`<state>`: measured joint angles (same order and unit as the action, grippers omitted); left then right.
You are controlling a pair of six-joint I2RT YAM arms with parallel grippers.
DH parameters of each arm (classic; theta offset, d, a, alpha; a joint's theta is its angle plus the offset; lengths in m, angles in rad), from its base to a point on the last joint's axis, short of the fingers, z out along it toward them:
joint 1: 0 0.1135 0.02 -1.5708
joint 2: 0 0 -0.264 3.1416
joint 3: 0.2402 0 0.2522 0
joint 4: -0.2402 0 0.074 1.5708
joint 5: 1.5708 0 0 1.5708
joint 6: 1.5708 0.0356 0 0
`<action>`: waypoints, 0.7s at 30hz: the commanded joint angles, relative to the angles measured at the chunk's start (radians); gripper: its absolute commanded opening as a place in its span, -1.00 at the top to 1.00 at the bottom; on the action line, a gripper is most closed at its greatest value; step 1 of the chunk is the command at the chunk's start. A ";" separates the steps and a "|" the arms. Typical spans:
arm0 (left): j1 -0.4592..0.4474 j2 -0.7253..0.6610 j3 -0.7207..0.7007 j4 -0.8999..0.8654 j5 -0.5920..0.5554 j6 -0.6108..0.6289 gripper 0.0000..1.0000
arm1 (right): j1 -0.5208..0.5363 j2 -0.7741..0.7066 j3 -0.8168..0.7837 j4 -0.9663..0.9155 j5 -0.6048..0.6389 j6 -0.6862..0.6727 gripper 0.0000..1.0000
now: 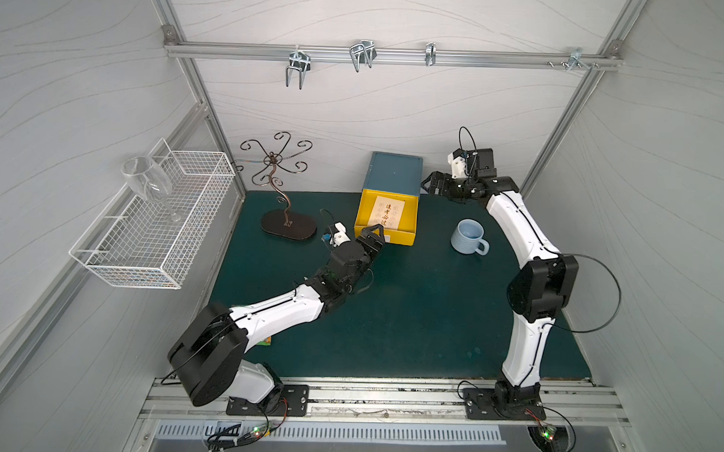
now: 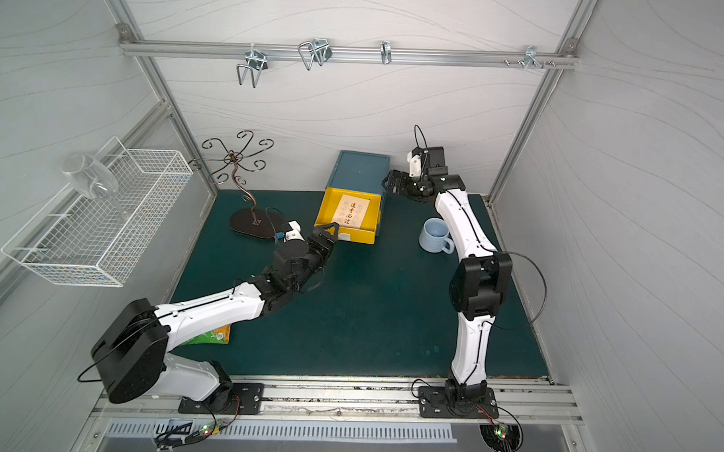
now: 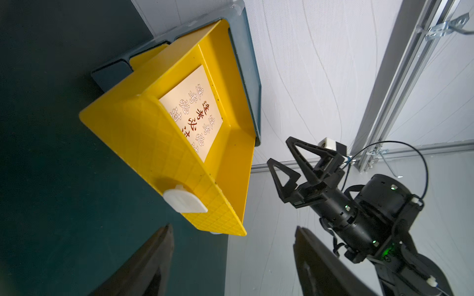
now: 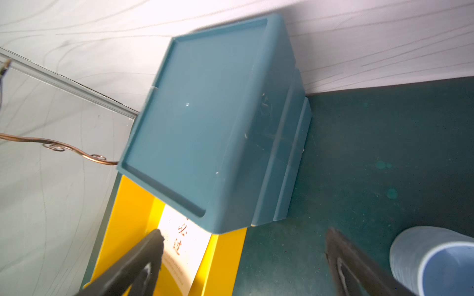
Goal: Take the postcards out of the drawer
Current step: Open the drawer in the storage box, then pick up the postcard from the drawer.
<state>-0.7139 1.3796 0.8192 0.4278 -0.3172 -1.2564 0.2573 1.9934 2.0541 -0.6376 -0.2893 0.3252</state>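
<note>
One white wire basket (image 1: pixel 153 228) hangs on the left wall, a clear wine glass (image 1: pixel 146 178) lying tilted across its rim. Partly hidden under the left arm, a glossy green-and-orange snack packet (image 2: pixel 211 335) lies flat on the dark green mat (image 1: pixel 411 320). Further back stands a bronze scrollwork rack (image 1: pixel 283 178) with curled wire arms and an oval base.

Next comes the left gripper (image 1: pixel 374 235), just in front of the yellow drawer (image 1: pixel 401 238). In the left wrist view its dark fingers (image 3: pixel 154 256) are spread wide with nothing between them. The drawer is smooth plastic with a grid-embossed front and a rounded white tab handle (image 3: pixel 184 201). It is pulled out of a matte teal cabinet (image 1: pixel 395 170) that sits against the back wall.

The postcards (image 1: pixel 387 211) lie flat on the drawer floor. Only the top cream card shows, printed with red-brown Chinese characters, and how many lie beneath cannot be told.

The right gripper (image 1: pixel 430 184) hovers beside the cabinet's right side, its triangular open-frame fingers (image 3: pixel 282 176) wide apart and empty. Nearer the front, a pale blue ribbed mug (image 1: pixel 463 244) stands upright on the mat.
</note>
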 commanded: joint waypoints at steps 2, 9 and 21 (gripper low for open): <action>0.079 -0.063 0.097 -0.218 0.084 0.231 -0.58 | 0.018 -0.091 -0.020 -0.064 -0.001 0.007 -0.98; 0.211 0.013 0.384 -0.517 0.305 0.558 -0.58 | 0.096 -0.150 -0.078 -0.130 0.093 -0.030 -0.98; 0.230 0.459 1.080 -1.032 0.481 0.881 -0.57 | 0.150 -0.129 -0.151 -0.136 0.096 -0.035 -0.32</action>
<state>-0.4850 1.7664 1.7954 -0.4309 0.1059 -0.4808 0.3985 1.8503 1.8915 -0.7506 -0.1974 0.2943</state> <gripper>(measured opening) 0.783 0.670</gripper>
